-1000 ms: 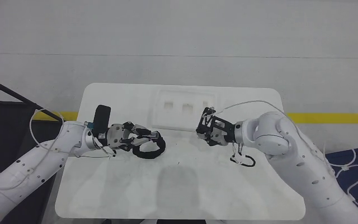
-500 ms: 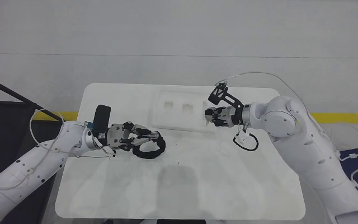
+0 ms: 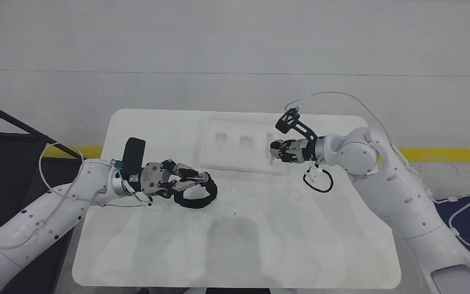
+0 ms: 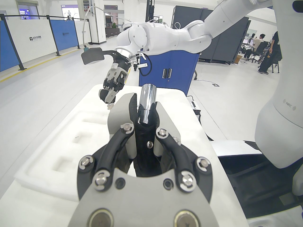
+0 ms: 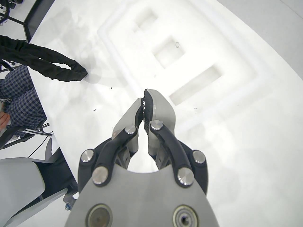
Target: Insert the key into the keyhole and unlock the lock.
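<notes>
your left gripper (image 4: 144, 106) clamps the lock (image 4: 148, 98) beside the foam tray (image 3: 236, 166); over the tray, your right gripper (image 5: 144, 96) pinches the key (image 4: 110, 105).

Lock (image 3: 195, 193) at table's (image 3: 242, 246) left, foam tray (image 3: 220, 159) behind, centre
</notes>
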You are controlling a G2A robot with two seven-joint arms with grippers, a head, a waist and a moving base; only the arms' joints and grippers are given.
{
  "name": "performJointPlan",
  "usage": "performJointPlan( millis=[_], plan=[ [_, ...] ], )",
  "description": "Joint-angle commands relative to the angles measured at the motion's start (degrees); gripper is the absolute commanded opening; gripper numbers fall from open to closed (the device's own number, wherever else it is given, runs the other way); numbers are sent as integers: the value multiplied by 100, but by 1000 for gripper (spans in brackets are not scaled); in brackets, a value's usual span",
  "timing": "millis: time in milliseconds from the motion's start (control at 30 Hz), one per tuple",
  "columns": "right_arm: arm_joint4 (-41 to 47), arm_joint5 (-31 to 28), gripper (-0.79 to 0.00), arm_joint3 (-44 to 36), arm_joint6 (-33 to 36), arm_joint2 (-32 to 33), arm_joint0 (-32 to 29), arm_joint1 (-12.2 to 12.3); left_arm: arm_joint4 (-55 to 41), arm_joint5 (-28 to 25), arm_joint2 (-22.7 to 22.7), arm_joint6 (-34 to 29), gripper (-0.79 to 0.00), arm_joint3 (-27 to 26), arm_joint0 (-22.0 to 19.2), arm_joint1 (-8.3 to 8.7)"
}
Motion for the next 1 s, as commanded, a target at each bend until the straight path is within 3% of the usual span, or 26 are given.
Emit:
performJointPlan(
  millis=[0, 967],
  plan=[
    [-19, 16, -785, 60, -28, -39, 22, -20, 0, 0, 0, 0, -785, 0, 0, 0],
    [-108, -83, -785, 683, -265, -174, 116, -177, 0, 0, 0, 0, -785, 0, 0, 0]
  ],
)
